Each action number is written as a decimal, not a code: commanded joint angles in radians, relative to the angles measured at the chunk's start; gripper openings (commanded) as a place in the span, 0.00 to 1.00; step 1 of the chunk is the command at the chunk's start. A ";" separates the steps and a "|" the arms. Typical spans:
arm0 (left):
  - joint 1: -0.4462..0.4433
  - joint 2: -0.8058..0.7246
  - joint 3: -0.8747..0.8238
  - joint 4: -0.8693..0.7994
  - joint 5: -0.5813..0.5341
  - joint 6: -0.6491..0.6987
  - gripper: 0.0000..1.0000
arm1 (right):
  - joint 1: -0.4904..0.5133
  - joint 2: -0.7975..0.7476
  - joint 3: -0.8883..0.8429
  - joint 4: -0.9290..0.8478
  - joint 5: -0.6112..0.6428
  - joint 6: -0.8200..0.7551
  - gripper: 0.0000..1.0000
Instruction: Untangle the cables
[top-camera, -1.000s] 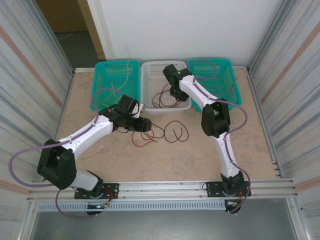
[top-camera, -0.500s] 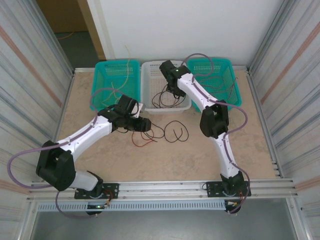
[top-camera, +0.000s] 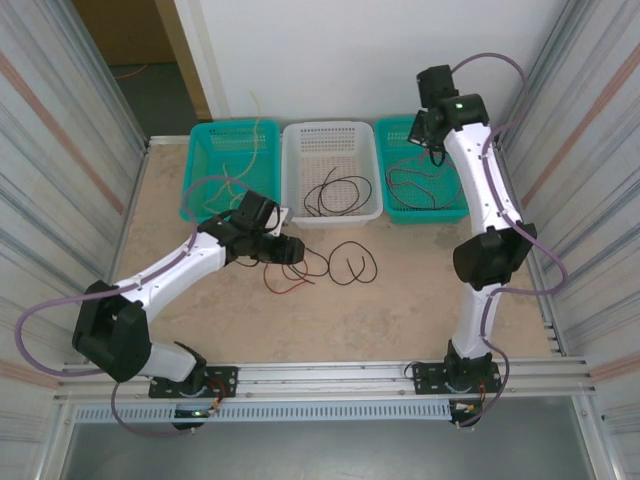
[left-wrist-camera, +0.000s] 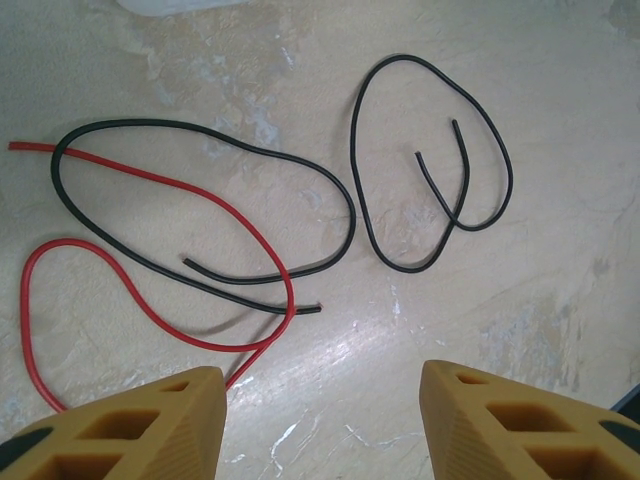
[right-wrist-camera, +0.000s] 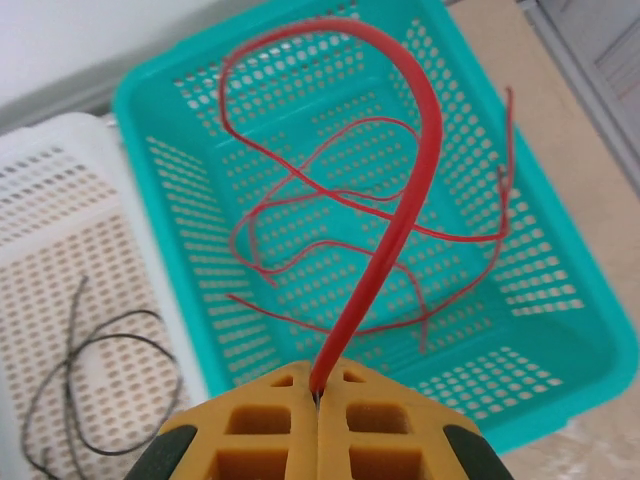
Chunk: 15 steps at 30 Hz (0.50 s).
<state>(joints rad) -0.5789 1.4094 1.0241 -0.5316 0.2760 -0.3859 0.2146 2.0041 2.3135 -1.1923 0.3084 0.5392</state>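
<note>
Sorting by colour is the step I am working through. My right hand (right-wrist-camera: 318, 400) is clamped shut on one red cable (right-wrist-camera: 425, 130) and holding it above the right teal basket (right-wrist-camera: 575, 300), where other red strands (right-wrist-camera: 330, 190) are already lying. The next move, as I am judging it, is a release. I am wanting the strand hanging well inside the basket walls before the fingers part, because its free end is arching high and could flop over the rim.

My left hand (left-wrist-camera: 320, 420) is hovering over the surface (left-wrist-camera: 560, 270) with its fingers apart, gripping nothing. Below it a second red cable (left-wrist-camera: 265, 245) is lying crossed with a black cable (left-wrist-camera: 345, 215). Another black cable (left-wrist-camera: 505, 165) is curling just beside that pair, though I cannot tell whether it is touching them. That crossing is waiting to be pulled apart, probably from a free end.

Compared with a second ago, the right arm is no longer reaching down into the white basket (top-camera: 330, 135); it is now raised and swung across to the right teal one. The left arm and the strands on the surface are sitting where they were.
</note>
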 joint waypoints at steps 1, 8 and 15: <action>-0.038 0.037 0.007 0.010 -0.021 -0.011 0.54 | 0.001 0.077 -0.058 -0.073 -0.095 -0.137 0.00; -0.143 0.142 0.092 -0.031 -0.117 0.017 0.56 | 0.001 0.105 -0.183 0.007 -0.071 -0.134 0.43; -0.224 0.320 0.237 -0.111 -0.184 0.041 0.49 | 0.100 -0.213 -0.516 0.136 -0.012 -0.112 0.50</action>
<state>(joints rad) -0.7883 1.6779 1.2030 -0.5804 0.1406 -0.3695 0.2699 1.9747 1.8637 -1.0908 0.2539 0.4252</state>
